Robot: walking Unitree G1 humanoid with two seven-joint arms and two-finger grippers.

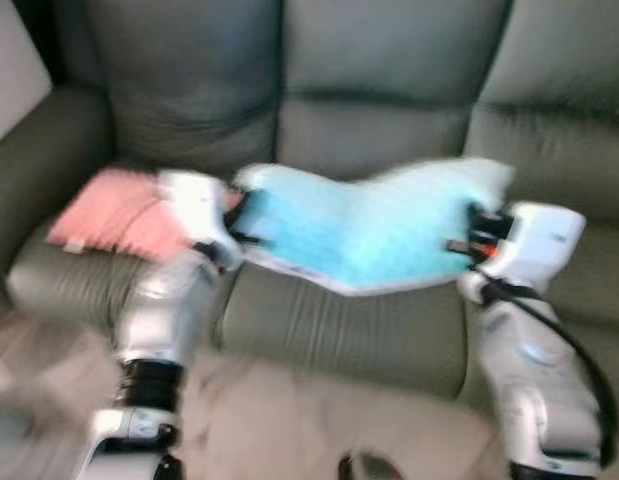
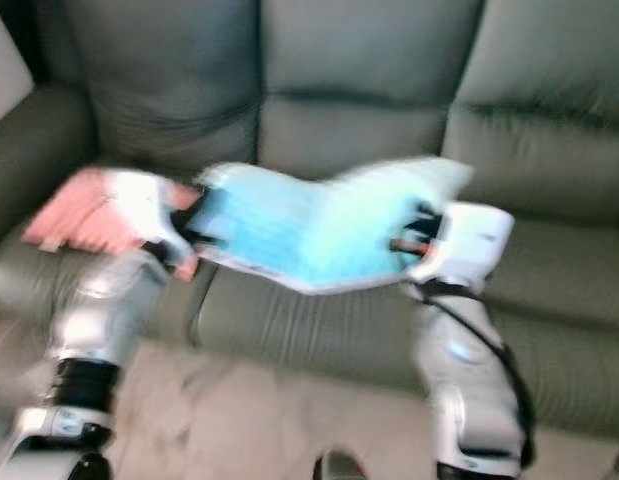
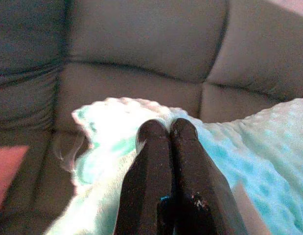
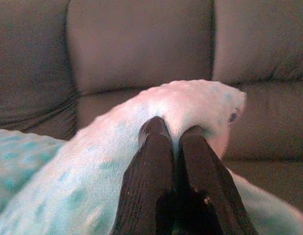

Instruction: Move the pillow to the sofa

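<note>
A light blue, bumpy pillow [image 1: 374,225] hangs between my two arms just above the seat of a grey-green sofa [image 1: 379,120]. My left gripper [image 3: 162,128] is shut on the pillow's left edge [image 3: 117,122]. At the pillow's right corner [image 4: 200,105] my right gripper [image 4: 173,129] is shut on the fabric. The pillow sags in the middle over the middle seat cushion. Both head views are blurred.
A pink pillow [image 1: 114,212] lies on the sofa's left seat, close behind my left wrist. The sofa's left armrest [image 1: 39,160] rises at the far left. Light floor [image 1: 319,430] runs in front of the sofa.
</note>
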